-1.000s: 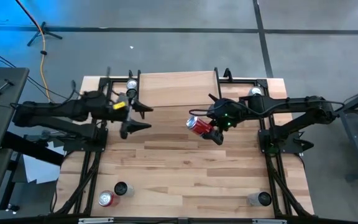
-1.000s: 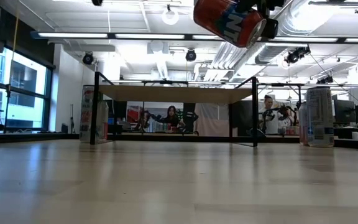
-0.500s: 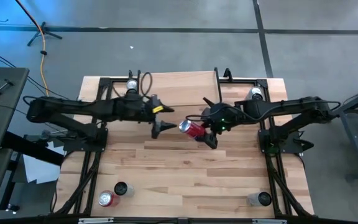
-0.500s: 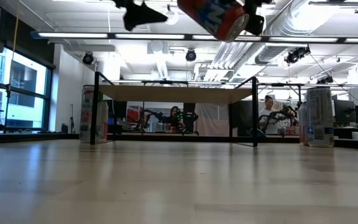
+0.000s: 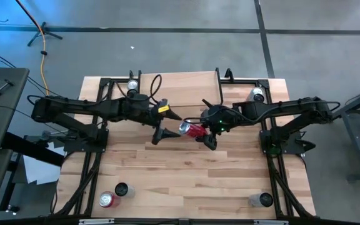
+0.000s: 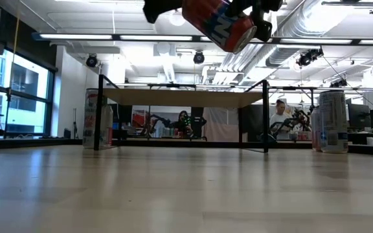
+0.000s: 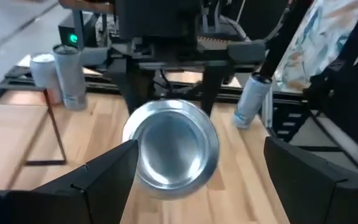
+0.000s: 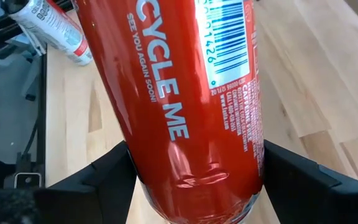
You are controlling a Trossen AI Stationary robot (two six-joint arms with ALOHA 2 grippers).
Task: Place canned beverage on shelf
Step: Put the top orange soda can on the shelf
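A red beverage can [image 5: 193,129] hangs above the middle of the table, with my right gripper [image 5: 202,130] shut on it. Its silver end [image 7: 176,149] faces my left gripper [image 5: 167,126]. That gripper is open; its fingers stand on either side of this end, just short of it. In the low view the can [image 6: 219,22] is high above the tabletop. The shelf [image 5: 177,87], a light wood plank on thin black legs [image 6: 265,116], stands at the table's far edge, beyond both grippers. My right gripper pinches the can's round side wall [image 8: 166,180] between its two fingers [image 8: 303,180], on the part nearest the right arm. The fingers come slanting down from the table's right and lie along the can. The can is tilted and lifted clear of the table.
Silver cans stand by the shelf's far-left [image 5: 132,84] and far-right [image 5: 257,94] corners. A red can [image 5: 108,199] and a dark one [image 5: 122,189] are at the near left, and another can [image 5: 261,200] at the near right. Bare wood lies between.
My left gripper has travelled toward the table's right, from near the left end of the shelf up to the can's silver end, staying open. My right gripper has carried the can slightly toward the table's left and turned it a little.
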